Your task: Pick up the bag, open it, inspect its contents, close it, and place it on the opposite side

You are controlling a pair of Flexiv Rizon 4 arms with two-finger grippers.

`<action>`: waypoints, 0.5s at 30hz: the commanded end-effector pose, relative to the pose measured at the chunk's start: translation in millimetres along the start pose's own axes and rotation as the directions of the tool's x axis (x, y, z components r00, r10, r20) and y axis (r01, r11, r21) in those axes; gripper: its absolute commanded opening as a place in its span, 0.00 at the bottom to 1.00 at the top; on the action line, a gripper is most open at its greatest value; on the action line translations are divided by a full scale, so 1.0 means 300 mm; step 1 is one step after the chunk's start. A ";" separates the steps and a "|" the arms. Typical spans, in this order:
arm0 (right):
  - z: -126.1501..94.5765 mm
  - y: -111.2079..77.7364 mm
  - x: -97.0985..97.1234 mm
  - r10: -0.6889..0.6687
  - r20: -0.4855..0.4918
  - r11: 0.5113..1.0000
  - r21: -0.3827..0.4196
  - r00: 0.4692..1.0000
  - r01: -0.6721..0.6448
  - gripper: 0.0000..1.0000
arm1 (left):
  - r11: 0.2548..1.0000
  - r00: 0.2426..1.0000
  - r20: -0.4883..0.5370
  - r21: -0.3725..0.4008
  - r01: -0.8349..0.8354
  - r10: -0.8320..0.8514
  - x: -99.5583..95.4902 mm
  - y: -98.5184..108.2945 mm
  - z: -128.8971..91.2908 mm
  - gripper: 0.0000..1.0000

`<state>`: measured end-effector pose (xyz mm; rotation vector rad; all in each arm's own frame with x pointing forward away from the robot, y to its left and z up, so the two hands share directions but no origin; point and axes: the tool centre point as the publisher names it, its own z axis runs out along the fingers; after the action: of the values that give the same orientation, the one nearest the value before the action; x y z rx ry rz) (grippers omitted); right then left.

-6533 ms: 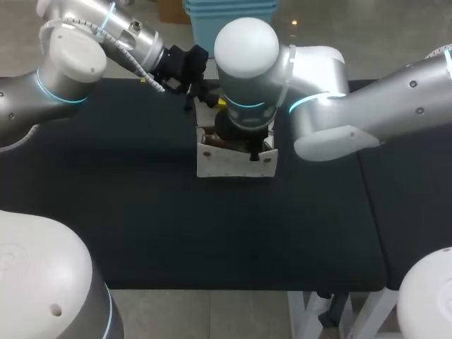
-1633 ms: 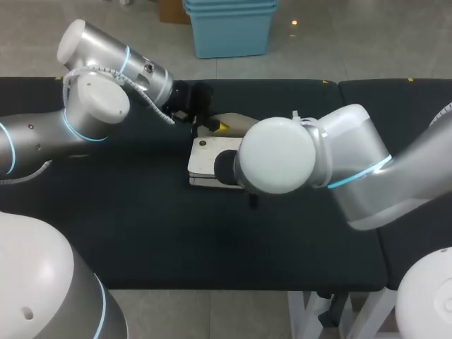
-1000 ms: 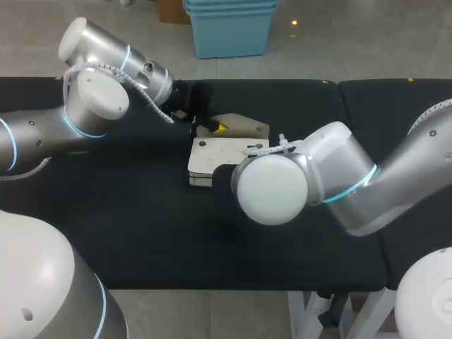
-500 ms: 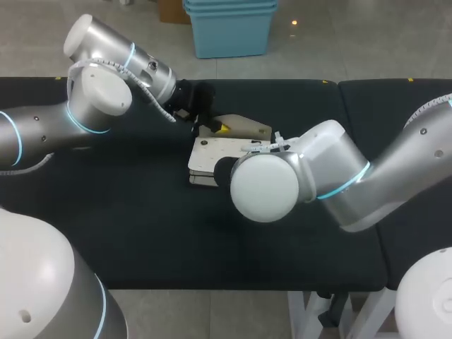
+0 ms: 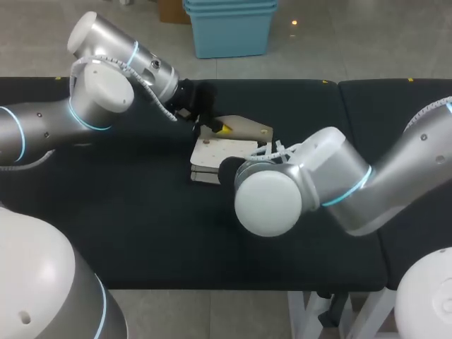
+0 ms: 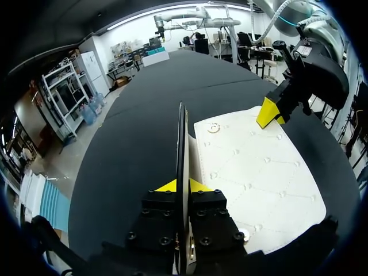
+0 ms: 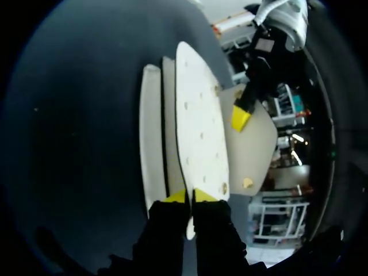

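Wrist views: left tool (image 6: 183,185), right tool (image 7: 190,196) pinch bag (image 6: 253,167).

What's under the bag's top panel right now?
In the right wrist view, two more white layers of the bag show beneath the panel pinched by the right gripper. Any contents are covered by that panel.

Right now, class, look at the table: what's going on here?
Two robot arms are handling a white bag, which lies flat on the black table. The left tool is clamped on one thin edge of the bag, and the right tool is clamped on an edge from the opposite side. The bag's flap is still raised, and nothing inside it shows.
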<state>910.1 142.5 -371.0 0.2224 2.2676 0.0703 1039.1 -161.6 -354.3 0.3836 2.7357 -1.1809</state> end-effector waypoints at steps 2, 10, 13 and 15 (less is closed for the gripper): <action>0.008 0.001 0.015 0.002 0.018 1.000 -0.010 1.000 -0.002 0.00 | 0.999 0.999 0.017 0.020 -0.029 0.029 0.016 0.010 -0.003 0.00; 0.015 0.000 0.019 0.011 0.010 1.000 -0.007 1.000 -0.011 0.00 | 0.983 0.982 0.069 0.046 -0.180 0.177 0.093 0.002 0.007 0.00; 0.015 0.000 0.019 0.011 0.010 1.000 -0.007 1.000 -0.011 0.00 | 0.975 0.973 0.083 0.031 -0.219 0.216 0.113 0.002 0.016 0.00; 0.015 0.000 0.019 0.011 0.010 1.000 -0.007 1.000 -0.011 0.00 | 0.970 0.967 0.087 0.018 -0.240 0.238 0.124 0.002 0.025 0.00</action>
<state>909.0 142.7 -375.5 0.2313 2.2607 0.0812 1015.6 -158.4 -362.6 0.6630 2.5561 -1.1595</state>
